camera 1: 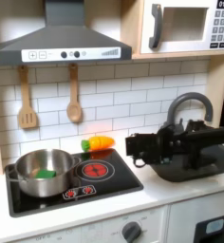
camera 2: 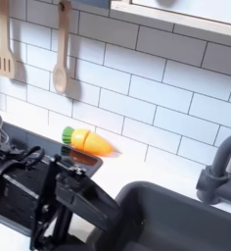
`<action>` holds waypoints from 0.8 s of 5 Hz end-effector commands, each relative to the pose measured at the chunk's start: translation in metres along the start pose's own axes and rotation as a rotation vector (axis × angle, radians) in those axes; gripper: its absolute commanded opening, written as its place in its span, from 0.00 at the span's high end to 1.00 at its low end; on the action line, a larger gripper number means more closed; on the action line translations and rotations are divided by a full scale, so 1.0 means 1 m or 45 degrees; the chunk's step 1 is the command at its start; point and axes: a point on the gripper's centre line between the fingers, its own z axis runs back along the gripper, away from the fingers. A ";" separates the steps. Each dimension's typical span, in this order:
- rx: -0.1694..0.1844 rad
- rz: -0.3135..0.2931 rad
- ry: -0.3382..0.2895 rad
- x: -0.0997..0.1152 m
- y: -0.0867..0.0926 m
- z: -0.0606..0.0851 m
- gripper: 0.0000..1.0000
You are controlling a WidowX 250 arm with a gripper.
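Nearest in the first exterior view, a silver pot [camera 1: 43, 172] holding something green sits on the black toy stove [camera 1: 104, 185]. Beyond, the end effector [camera 1: 135, 149] hovers by the sink [camera 1: 195, 169]; whether it is open cannot be told. Farther back, the toy carrot [camera 1: 98, 143] lies against the tiled wall [camera 1: 104, 95], just apart from it.
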 end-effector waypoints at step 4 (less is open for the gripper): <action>0.069 -0.019 0.058 0.001 -0.003 -0.023 0.00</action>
